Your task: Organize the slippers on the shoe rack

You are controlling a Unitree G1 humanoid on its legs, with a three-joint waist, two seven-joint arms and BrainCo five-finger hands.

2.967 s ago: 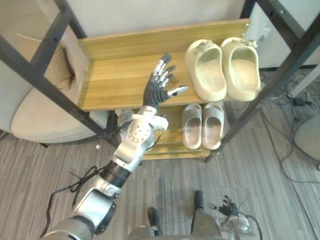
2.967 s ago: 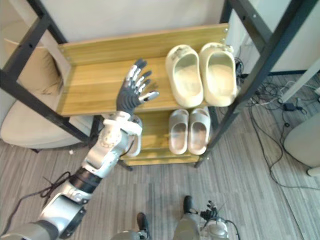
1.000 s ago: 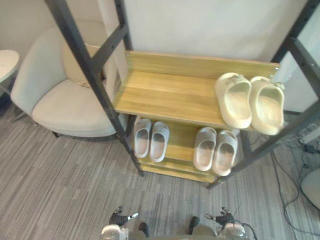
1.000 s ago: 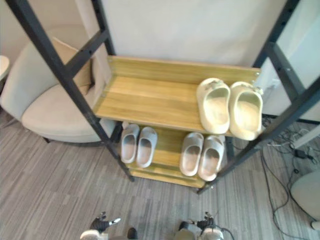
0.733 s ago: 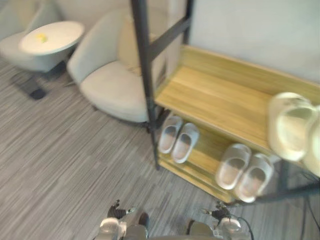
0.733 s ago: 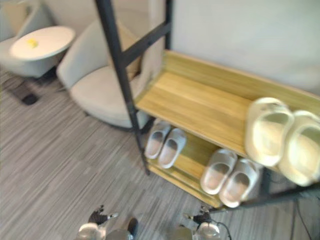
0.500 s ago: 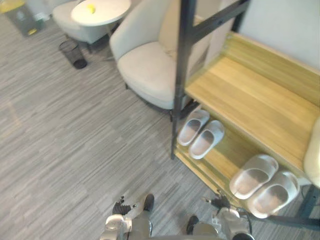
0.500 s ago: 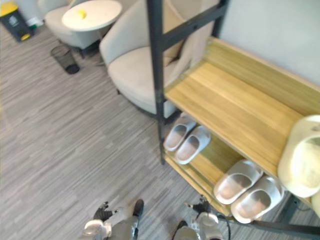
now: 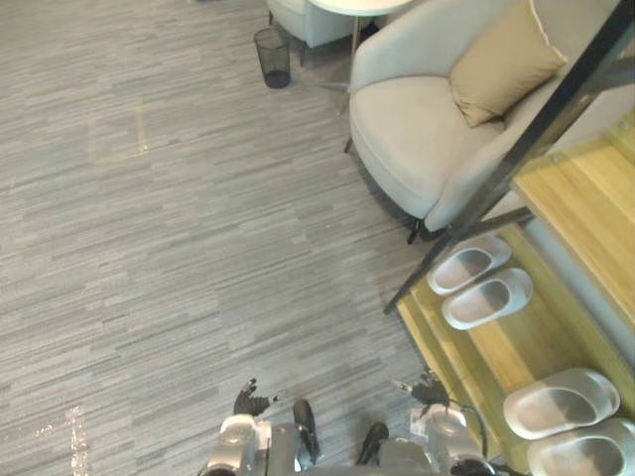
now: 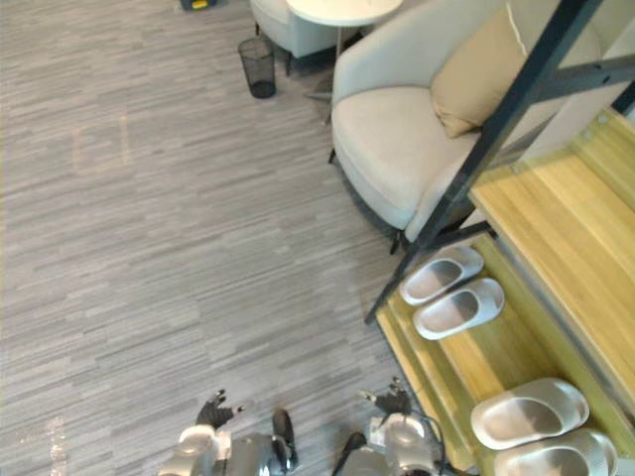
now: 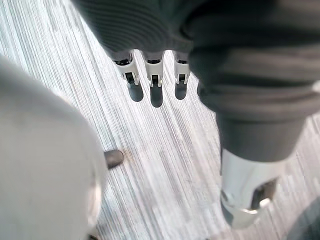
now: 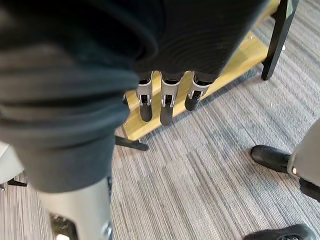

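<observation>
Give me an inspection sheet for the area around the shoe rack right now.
Surface: lower wooden shelf of the black-framed shoe rack, bare between pairs; upper wooden shelf bare where visible.
Job's things: pale grey slipper pair, second grey slipper pair, both on the lower shelf.
Clutter: nothing seen.
Hands: left hand and right hand open, hanging low, empty.
Cables: nothing seen.
Surroundings: grey striped carpet, beige armchair with tan cushion, black wire wastebasket, round white table.

Four slippers [image 10: 458, 307], one shoe rack [image 10: 556, 213], two armchairs [image 10: 397, 139], one cushion [image 10: 476, 79], one bin [image 10: 258, 66], perhaps one table [image 10: 342, 10].
</observation>
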